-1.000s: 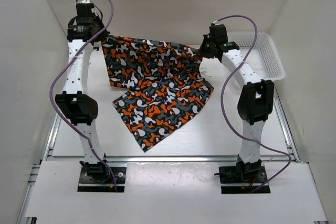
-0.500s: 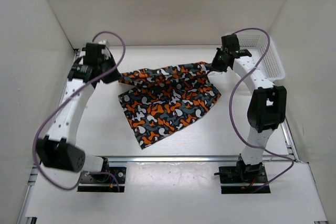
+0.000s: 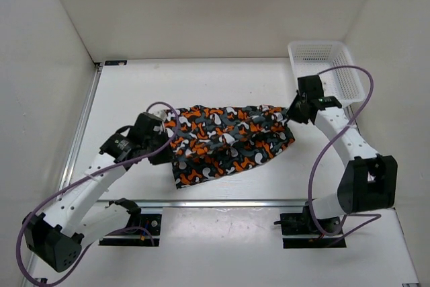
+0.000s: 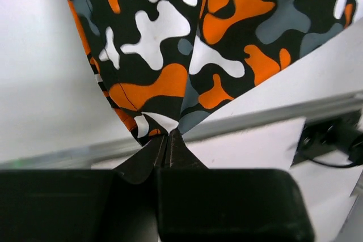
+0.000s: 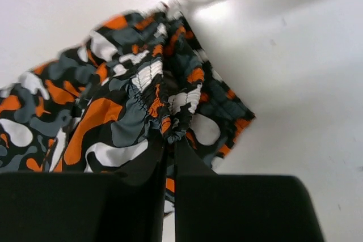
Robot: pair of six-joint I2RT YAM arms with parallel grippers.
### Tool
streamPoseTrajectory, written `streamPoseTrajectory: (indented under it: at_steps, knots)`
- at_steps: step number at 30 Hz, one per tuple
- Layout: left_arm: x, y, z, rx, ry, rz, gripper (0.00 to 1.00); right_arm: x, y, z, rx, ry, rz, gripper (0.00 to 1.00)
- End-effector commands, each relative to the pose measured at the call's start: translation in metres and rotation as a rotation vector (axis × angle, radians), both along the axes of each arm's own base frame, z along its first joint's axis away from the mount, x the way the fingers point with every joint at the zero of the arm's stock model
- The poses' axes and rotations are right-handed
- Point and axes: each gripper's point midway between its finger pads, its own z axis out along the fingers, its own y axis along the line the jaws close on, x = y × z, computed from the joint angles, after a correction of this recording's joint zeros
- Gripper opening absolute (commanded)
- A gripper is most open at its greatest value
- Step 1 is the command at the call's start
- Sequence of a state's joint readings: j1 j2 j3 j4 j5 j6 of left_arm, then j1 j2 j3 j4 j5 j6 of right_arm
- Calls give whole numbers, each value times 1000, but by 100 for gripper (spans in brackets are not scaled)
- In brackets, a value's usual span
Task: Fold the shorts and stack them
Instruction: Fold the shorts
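Here the left gripper (image 4: 168, 139) and right gripper (image 5: 169, 140) pinch the shorts (image 3: 225, 140)

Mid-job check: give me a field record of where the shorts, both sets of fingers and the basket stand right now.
garment: orange, black, grey and white camouflage fabric shorts, stretched left to right across the white table, wrinkled
left fingers: shut on the shorts' left corner
right fingers: shut on the gathered waistband at the right end
container: white mesh basket, far right corner, apart from the shorts
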State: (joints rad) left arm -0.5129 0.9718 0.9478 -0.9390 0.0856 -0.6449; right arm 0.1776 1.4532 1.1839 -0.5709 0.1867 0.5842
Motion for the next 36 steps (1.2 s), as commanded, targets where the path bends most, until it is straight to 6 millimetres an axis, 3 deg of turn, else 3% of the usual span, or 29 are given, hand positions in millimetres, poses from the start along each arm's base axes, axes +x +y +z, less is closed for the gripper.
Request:
streamPoseTrajectory:
  at_steps: [1, 2, 4, 5, 7, 8, 9, 10, 15, 16, 19, 25, 28, 31, 34, 35, 36]
  knots:
    - [-21, -8, -16, -25, 73, 12, 10, -21, -20, -12, -34, 3, -117, 0]
    - [-28, -11, -18, -36, 86, 3, 10, -36, -24, -27, -42, 35, -134, 0]
    - [-45, -17, -31, -37, 135, -40, 11, -50, -30, -25, -41, 11, -164, 4]
    - [-52, -19, -35, -41, 157, -54, 20, -62, -33, -36, -47, 31, -179, 29]
    - [-65, -22, -49, -34, 214, -90, 51, -71, -37, -32, -47, 2, -197, 64]
    - [-69, -25, -51, -30, 233, -109, 86, -75, -38, -33, -41, 0, -204, 79]
    - [-71, -23, -52, -24, 241, -108, 95, -78, -40, -32, -46, -11, -210, 90]
    - [-72, -21, -56, -2, 252, -99, 100, -81, -40, -33, -49, 2, -209, 93]
    - [-54, -15, -49, 57, 209, -22, 98, -80, -37, -32, -41, 18, -198, 92]
    - [-49, -16, -50, 69, 215, -6, 93, -78, -33, -35, -23, 27, -184, 92]
    - [-47, -15, -57, 94, 239, 28, 89, -80, -24, -52, 14, 89, -156, 93]
    - [-13, -13, -79, 166, 246, 125, 83, -76, -13, -82, 72, 153, -134, 96]
    - [7, -14, -89, 172, 254, 159, 81, -69, -13, -100, 81, 181, -148, 93]
    - [21, -4, -103, 213, 293, 183, 77, -65, -7, -116, 110, 190, -151, 83]
    - [38, 12, -112, 241, 314, 226, 74, -64, 1, -128, 149, 212, -136, 60]
    - [43, 15, -110, 238, 306, 233, 72, -67, 11, -130, 160, 228, -115, 46]
    - [46, 24, -113, 245, 317, 252, 72, -69, 15, -133, 161, 238, -108, 40]
